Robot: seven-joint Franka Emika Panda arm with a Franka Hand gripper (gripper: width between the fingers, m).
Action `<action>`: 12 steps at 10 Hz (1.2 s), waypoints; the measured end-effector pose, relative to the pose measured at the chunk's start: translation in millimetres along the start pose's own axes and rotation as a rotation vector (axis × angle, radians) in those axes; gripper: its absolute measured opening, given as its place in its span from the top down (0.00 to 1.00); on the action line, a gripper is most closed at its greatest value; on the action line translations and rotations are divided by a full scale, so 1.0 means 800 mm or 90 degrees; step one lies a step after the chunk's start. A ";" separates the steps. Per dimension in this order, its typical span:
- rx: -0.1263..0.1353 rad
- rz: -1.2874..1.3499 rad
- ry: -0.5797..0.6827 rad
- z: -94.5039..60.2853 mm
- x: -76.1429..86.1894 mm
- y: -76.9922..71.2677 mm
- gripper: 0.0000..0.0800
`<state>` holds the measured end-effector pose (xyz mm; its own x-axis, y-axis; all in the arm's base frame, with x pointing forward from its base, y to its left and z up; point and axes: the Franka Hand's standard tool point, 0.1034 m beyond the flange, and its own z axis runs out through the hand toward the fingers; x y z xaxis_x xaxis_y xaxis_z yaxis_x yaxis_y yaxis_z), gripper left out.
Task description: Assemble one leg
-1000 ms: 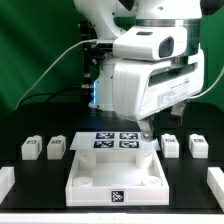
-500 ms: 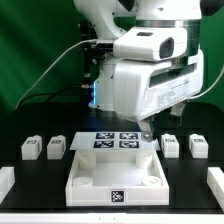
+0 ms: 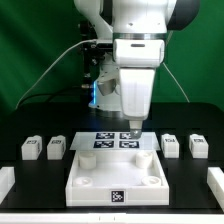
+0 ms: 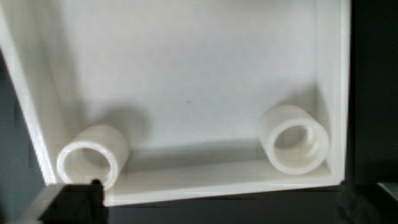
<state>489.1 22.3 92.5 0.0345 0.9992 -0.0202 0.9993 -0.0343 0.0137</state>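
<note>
Hovering gripper (image 3: 133,128) is held near white panel (image 3: 100,165), sockets (image 4: 299,138) kept upward for legs; nearest leg (image 3: 171,145) lies ungrasped; fingers are spread wide.

Four small white plastic tagged leg blocks (image 3: 30,149) (image 3: 57,147) (image 3: 171,146) (image 3: 198,146) in one row
Two sit mid-left of the frame, two mid-right, tags visible.

Exterior view bright, evenly lit; wrist view blurred, white panel (image 4: 196,70) washed out, soft shadows beside sockets (image 4: 299,135).
</note>
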 end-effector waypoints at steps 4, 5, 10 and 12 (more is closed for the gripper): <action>0.012 -0.035 0.003 0.034 -0.023 -0.035 0.19; 0.001 -0.039 0.008 0.054 -0.040 -0.058 0.19; 0.040 -0.002 0.017 0.105 -0.045 -0.085 0.19; 0.040 -0.001 0.017 0.105 -0.046 -0.085 0.32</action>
<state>420.8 -13.8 8.4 0.0338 0.9994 0.0061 0.9982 -0.0335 -0.0496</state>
